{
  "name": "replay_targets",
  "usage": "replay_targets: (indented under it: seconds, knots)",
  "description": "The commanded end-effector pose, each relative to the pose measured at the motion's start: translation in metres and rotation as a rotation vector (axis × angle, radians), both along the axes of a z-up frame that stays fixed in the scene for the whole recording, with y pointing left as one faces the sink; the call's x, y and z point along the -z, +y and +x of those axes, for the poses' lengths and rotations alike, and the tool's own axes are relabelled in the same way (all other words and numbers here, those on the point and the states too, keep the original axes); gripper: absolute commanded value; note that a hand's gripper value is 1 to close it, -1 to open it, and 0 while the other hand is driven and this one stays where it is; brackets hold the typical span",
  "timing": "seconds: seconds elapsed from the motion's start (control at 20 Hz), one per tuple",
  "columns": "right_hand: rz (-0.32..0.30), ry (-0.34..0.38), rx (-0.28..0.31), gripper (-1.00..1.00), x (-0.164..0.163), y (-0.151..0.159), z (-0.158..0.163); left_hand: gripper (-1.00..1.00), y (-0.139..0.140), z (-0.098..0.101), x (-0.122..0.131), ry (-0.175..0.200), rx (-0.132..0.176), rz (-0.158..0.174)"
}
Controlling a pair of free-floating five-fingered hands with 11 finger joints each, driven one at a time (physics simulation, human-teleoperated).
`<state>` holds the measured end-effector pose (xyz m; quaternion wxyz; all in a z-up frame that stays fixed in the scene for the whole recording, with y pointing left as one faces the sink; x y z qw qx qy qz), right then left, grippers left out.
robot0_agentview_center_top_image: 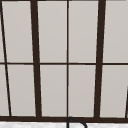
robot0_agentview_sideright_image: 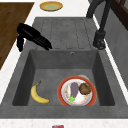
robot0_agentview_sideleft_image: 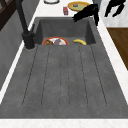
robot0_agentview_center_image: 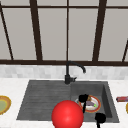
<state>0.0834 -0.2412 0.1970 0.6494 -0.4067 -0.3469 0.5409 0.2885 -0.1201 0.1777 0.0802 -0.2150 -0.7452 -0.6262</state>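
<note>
Fingers of the left hand (robot0_agentview_center_image: 83, 98) hang loose and straight, holding nothing, high up and in front of the red-rimmed plate (robot0_agentview_sideright_image: 59, 91) at the right end of the sink (robot0_agentview_center_image: 45, 100).

The right hand (robot0_agentview_center_image: 100, 117) floats at the sink's front edge, its fingers also loose and holding nothing. To grip well, I think the left hand should go for the plate's rim, not the food, and keep it flat. Count: two hands, one red-rimmed plate with one purple vegetable (robot0_agentview_sideright_image: 74, 89) and one brown lump (robot0_agentview_sideright_image: 85, 88), one banana (robot0_agentview_sideright_image: 37, 96) in the sink, two yellow plates on the surface beside the sink, one red ball (robot0_agentview_center_image: 67, 115).
</note>
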Motion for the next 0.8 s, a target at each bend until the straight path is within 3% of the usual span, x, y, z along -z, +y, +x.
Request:
replay_targets:
  seconds: [0.0,0.1,0.25,0.35,0.5,0.75]
  knots:
    - [0.0,0.0,0.0,0.0,0.0,0.0,0.0,-1.0,-0.004,0.022,0.008,0.053,0.005,0.076]
    - [0.0,0.0,0.0,0.0,0.0,0.0,0.0,-1.0,-0.003,0.025,0.015,0.077,0.03,0.086]
    - [0.0,0.0,0.0,0.0,0.0,0.0,0.0,-1.0,-0.002,0.02,0.022,0.064,0.098,0.076]
    - [0.0,0.0,0.0,0.0,0.0,0.0,0.0,-1.0,-0.003,0.019,0.024,0.048,0.118,0.061]
    - [0.0,0.0,0.0,0.0,0.0,0.0,0.0,-1.0,-0.003,0.019,0.031,0.031,0.125,0.066]
    - [0.0,0.0,0.0,0.0,0.0,0.0,0.0,-1.0,-0.009,0.021,0.038,0.033,0.114,0.055]
